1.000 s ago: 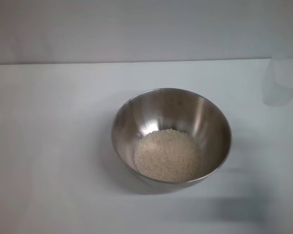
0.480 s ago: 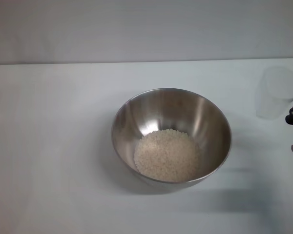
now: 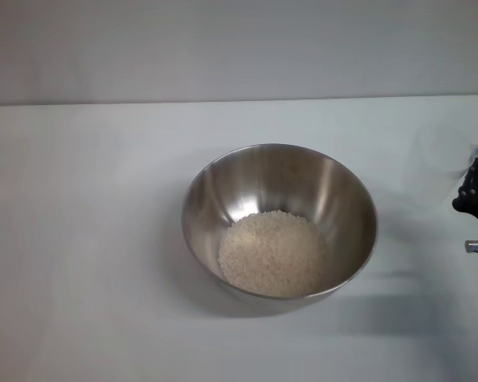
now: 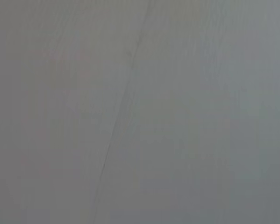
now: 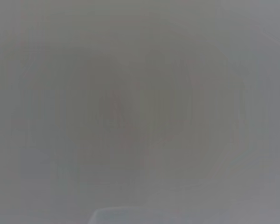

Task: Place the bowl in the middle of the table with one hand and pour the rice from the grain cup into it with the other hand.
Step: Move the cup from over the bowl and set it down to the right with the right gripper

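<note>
Stainless steel catches your eye first: the bowl (image 3: 280, 222) sits about mid-desk (image 3: 88, 239), upright, with the rice (image 3: 272, 253) heaped in its bottom toward the near side. From how things lie, you can judge the pour as done. Off to the robot's right, near the desk's edge, the grain cup (image 3: 440, 165) shows only as a faint, see-through shape, apparently empty, and you cannot tell whether it rests on the desk or hangs just above it. Your right gripper (image 3: 476, 199) is a dark form just beside the cup at the edge of the head view; its jaws are shut. The left gripper is out of sight.

Expect the cup to be very light, thin-walled and easy to tip or squash, so hold it around the middle of its wall, gently. The bowl is stiff, smooth and slippery; take its rim if you must shift it.
</note>
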`<state>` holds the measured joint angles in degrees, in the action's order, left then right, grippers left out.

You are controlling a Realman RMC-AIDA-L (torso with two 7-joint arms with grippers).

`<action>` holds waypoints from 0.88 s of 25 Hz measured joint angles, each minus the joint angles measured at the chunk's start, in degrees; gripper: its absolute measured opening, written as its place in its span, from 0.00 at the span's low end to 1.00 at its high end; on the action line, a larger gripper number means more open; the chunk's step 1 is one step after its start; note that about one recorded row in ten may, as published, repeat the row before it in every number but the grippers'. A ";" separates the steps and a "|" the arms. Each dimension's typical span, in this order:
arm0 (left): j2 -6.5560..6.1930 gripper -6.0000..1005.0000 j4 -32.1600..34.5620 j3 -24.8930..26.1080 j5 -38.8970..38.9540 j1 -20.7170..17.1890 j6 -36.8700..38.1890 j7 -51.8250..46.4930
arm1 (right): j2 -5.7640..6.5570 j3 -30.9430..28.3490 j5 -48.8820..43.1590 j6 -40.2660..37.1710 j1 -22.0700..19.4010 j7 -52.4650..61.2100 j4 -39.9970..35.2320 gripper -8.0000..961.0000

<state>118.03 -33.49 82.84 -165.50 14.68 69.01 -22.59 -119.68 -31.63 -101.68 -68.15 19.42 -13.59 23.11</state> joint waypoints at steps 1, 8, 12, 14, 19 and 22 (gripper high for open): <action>0.00 0.76 0.00 -0.04 0.00 0.00 0.02 0.00 | -0.03 -0.01 0.00 0.90 0.32 0.01 -0.32 0.02; 0.00 0.76 0.29 -0.11 0.00 0.00 0.02 0.01 | -0.02 0.05 0.00 2.90 0.97 0.37 -0.52 0.02; 0.01 0.76 0.43 -0.10 0.00 -0.06 0.06 0.00 | 0.00 0.22 0.00 3.89 1.30 0.70 -0.84 0.02; 0.00 0.76 0.47 -0.09 0.00 -0.07 0.10 0.00 | 0.02 0.36 0.00 4.31 1.43 0.70 -0.99 0.02; 0.01 0.76 0.51 -0.06 0.00 -0.13 0.25 0.00 | 0.05 0.31 0.00 5.13 1.50 0.70 -1.15 0.02; 0.01 0.76 0.53 -0.05 0.00 -0.19 0.40 0.00 | 0.06 0.13 0.00 6.26 1.56 0.70 -1.30 0.02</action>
<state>118.04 -32.96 82.79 -165.50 14.48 69.42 -22.59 -119.62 -31.50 -101.69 -61.89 20.97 -12.90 21.81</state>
